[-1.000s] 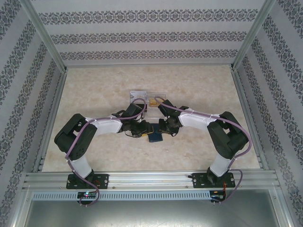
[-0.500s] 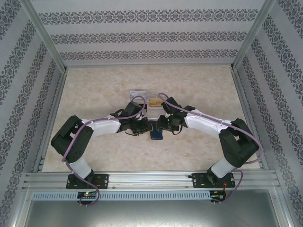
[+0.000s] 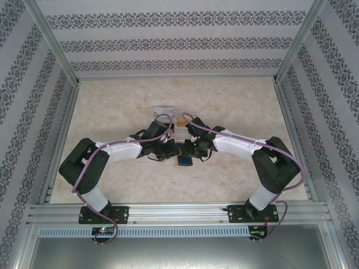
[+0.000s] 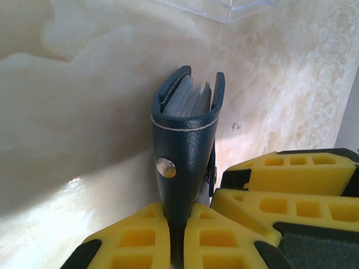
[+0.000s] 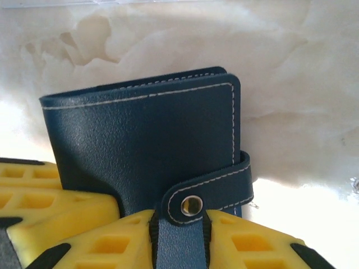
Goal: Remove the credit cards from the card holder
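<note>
Card holder (image 3: 183,161) sits mid-table (image 3: 112,112), just in front of the clear box (image 3: 165,112), between both arms with its tab (image 5: 213,185) snapped shut. Left gripper (image 4: 176,227) was partly open a second ago and is now clamped tight on the holder's lower end, with pale edges (image 4: 188,98) showing between the covers. Right gripper (image 5: 178,238) is partly open by the snap, holding nothing yet, about as narrow as before. Its elbow swung out, then came partway back.

The navy card holder (image 5: 146,145) is folded, its tab snapped shut.
</note>
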